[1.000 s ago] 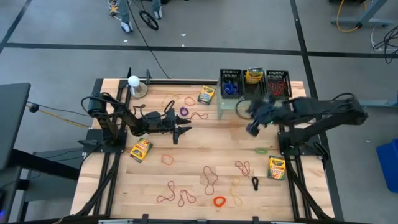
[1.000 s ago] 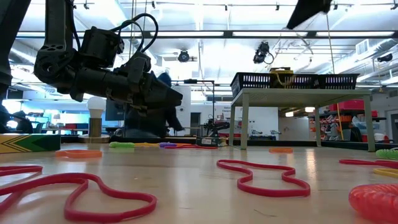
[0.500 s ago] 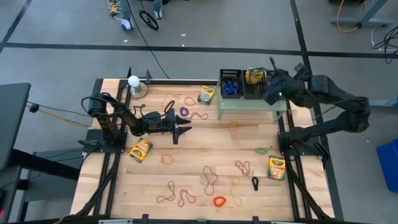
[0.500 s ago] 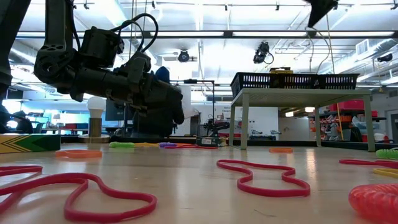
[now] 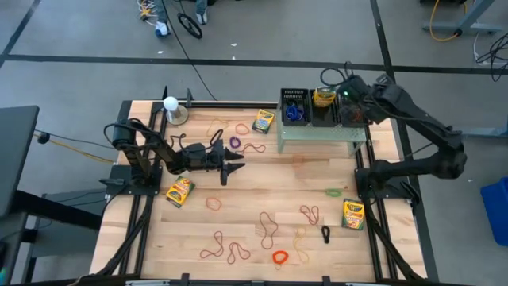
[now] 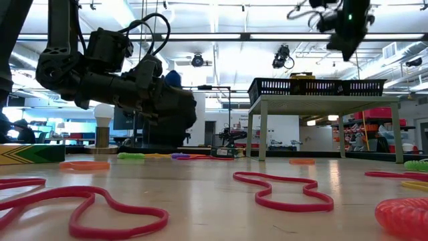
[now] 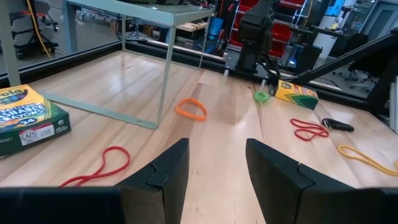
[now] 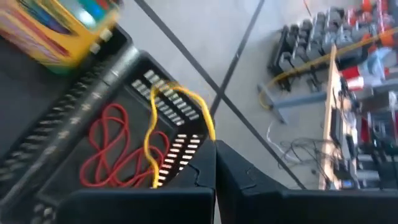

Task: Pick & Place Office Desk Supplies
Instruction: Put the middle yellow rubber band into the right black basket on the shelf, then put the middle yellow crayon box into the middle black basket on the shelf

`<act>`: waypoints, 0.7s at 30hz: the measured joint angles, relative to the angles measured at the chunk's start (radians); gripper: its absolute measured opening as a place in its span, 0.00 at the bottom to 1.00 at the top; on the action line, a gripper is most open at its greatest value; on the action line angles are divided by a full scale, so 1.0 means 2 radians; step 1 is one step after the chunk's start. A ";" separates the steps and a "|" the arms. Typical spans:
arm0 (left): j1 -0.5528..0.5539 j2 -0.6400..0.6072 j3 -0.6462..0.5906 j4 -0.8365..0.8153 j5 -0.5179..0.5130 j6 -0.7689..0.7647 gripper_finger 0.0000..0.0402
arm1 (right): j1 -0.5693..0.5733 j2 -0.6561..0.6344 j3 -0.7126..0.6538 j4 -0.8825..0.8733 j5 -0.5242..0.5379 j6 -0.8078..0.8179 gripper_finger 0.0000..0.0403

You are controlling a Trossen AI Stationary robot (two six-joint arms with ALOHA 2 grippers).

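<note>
we see the right gripper [image 5: 349, 94] raised over the black bins [image 5: 355, 108] on the pale green stand [image 5: 317, 133], fingers pinched together on a yellow rubber band [image 8: 163, 127] that dangles above the red bands [image 8: 118, 149] in the end bin. the left gripper [image 5: 236, 166] hovers low over the table [image 5: 262, 183], fingers apart and holding nothing, near a purple ring [image 5: 235, 142]. crayon boxes [image 5: 353, 214] and more loops lie scattered on the wood.
</note>
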 joint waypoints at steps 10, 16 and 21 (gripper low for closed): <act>-0.003 0.000 0.000 0.000 0.001 0.003 0.41 | -0.046 0.000 -0.044 0.027 -0.037 0.018 0.13; -0.003 0.000 0.000 0.000 0.001 0.003 0.41 | -0.041 -0.001 -0.044 0.018 -0.038 0.056 0.32; -0.003 0.000 0.000 0.000 0.001 0.005 0.41 | -0.029 -0.001 -0.043 0.011 -0.053 0.066 0.42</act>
